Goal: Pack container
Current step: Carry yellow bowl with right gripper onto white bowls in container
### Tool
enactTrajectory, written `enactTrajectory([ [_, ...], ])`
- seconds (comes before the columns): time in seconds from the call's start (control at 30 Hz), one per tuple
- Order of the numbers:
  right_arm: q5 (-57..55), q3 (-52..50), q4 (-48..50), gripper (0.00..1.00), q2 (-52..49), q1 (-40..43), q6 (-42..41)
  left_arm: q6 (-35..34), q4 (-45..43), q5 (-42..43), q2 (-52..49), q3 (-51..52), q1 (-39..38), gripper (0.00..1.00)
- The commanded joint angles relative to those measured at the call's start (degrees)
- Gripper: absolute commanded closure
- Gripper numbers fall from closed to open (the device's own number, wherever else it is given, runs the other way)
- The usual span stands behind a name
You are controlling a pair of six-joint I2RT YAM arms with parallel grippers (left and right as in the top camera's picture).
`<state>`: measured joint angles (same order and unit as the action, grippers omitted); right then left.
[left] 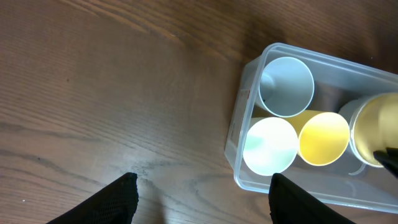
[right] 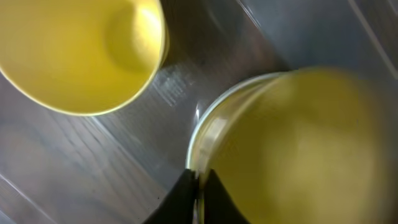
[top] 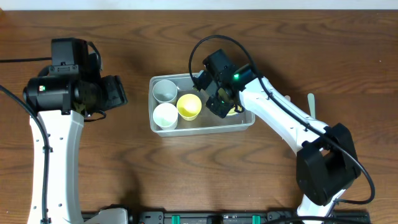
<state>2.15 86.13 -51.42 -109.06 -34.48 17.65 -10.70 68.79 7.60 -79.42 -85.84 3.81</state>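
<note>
Three cups [top: 165,115] already sit in the container [top: 186,129] mid-table [top: 124,37], right jaws clamped on the rim of a yellow bowl [right: 311,143] low inside it, left jaws wide over the wood, so mostly packed, release seems left.

**Left wrist view: the left gripper [left: 205,198] is hovering over the wooden table [left: 93,87], beside the container [left: 236,134].**

Its two black fingertips [left: 124,198] are showing at the lower edge, spread wide apart above bare wood; the container is lying to the right, partly cut off by the frame; inside it a pale blue cup [left: 286,87], a white cup [left: 270,146] and a yellow cup [left: 323,138] are crowding together, showing their open mouths; a yellow bowl [left: 373,124] is sitting just beside the yellow cup; a dark shape [left: 388,158] is overlapping the bowl's lower edge.
</note>
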Motion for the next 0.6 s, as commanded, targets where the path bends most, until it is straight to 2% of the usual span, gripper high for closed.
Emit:
enactTrajectory([
  [0.0,-2.8,0.0,0.0,0.99,-0.2,0.7,0.2,-0.3,0.2,0.5,0.0,0.3,0.2,0.32],
  [0.47,-4.3,0.0,-0.3,0.98,-0.2,0.7,0.2,-0.3,0.2,0.5,0.0,0.3,0.2,0.32],
  [0.5,-4.3,0.0,-0.3,0.96,-0.2,0.7,0.2,-0.3,0.1,0.5,0.0,0.3,0.2,0.32],
  [0.57,-4.3,0.0,-0.6,0.79,-0.2,0.7,0.2,-0.3,0.2,0.5,0.0,0.3,0.2,0.32],
])
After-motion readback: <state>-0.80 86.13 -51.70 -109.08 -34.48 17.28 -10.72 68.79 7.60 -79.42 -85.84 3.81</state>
